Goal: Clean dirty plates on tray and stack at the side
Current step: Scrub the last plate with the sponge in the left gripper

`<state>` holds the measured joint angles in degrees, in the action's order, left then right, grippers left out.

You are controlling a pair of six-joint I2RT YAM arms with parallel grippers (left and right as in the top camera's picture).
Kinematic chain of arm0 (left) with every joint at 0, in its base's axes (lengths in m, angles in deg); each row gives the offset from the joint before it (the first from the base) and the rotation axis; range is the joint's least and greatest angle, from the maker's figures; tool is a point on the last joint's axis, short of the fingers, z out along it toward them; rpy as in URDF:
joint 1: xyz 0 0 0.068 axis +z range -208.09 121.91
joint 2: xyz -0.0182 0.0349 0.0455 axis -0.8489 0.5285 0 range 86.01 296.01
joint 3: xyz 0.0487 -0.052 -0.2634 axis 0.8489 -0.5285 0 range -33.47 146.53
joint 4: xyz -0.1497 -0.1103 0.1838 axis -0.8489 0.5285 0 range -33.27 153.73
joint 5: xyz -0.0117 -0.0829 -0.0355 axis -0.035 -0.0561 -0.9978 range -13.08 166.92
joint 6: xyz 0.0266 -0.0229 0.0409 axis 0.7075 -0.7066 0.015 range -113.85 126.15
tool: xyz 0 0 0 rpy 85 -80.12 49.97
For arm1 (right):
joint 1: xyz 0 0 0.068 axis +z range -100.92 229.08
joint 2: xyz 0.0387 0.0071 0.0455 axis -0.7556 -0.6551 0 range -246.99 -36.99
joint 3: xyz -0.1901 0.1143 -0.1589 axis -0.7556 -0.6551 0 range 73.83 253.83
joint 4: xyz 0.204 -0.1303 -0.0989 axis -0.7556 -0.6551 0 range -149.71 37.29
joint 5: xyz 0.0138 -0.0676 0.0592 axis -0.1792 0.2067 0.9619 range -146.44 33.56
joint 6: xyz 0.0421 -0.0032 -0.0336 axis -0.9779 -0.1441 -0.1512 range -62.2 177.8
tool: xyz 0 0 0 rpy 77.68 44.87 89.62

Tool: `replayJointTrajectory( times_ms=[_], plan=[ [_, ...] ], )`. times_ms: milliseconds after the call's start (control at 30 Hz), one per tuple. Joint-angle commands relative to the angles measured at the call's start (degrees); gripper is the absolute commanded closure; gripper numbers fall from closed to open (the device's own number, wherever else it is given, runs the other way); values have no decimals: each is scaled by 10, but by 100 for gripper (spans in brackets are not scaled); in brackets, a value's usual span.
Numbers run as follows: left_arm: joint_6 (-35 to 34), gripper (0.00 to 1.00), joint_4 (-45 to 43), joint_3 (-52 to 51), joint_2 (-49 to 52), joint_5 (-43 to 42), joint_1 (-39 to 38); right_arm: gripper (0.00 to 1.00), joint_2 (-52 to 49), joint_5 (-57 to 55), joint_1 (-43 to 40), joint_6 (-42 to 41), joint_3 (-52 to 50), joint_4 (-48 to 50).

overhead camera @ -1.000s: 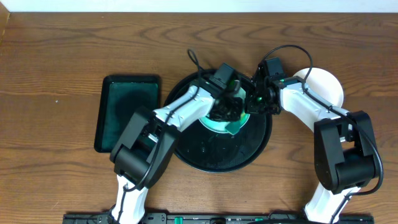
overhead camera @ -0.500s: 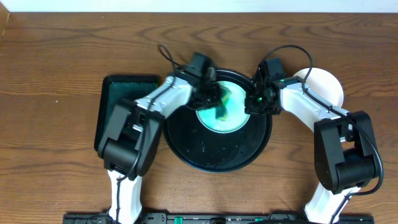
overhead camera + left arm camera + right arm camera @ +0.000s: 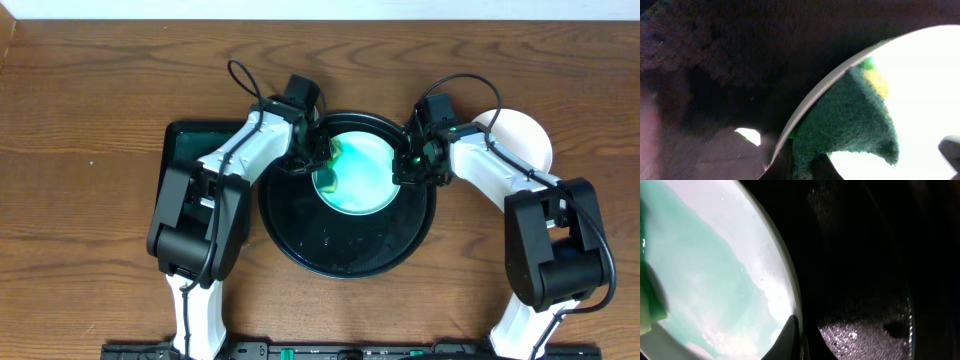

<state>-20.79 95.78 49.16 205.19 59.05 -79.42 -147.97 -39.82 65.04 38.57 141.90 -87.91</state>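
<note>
A pale mint plate point(image 3: 365, 175) with teal smears lies on the upper part of the round black tray point(image 3: 340, 250). My left gripper point(image 3: 320, 163) is over the plate's left edge, shut on a green sponge point(image 3: 328, 178). In the left wrist view the sponge point(image 3: 850, 120) drapes over the plate point(image 3: 925, 75) rim, pinched at the bottom by the left gripper point(image 3: 803, 170). My right gripper point(image 3: 403, 170) is shut on the plate's right rim. The right wrist view shows the right gripper point(image 3: 799, 342) pinching the edge of the plate point(image 3: 715, 255) above the tray point(image 3: 865, 245). A white plate point(image 3: 522, 140) rests on the table at the right.
A black rectangular tray point(image 3: 205, 180) with a greenish wet bottom sits left of the round tray, under my left arm. The brown wooden table point(image 3: 90, 100) extends all around. Both arms reach in from the near edge.
My left gripper has swept the sponge leftward across the plate, from its right-centre to its left edge. The right gripper has stayed on the rim.
</note>
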Motion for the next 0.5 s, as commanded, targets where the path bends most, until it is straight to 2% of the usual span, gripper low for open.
replayJointTrajectory(
  times_ms=[0,100,333,467],
  plan=[
    [30,92,60,-33,33,180,4,99,-21,-14,6,11,-16,-16],
    [64,93,67,-33,33,104,-25,99,-21,-14,6,16,-16,-16],
    [50,93,14,-33,33,-33,-100,99,-21,-14,6,17,-16,-17],
    [26,93,-13,-33,33,-42,-132,99,-21,-14,6,17,-16,-17]
  ],
)
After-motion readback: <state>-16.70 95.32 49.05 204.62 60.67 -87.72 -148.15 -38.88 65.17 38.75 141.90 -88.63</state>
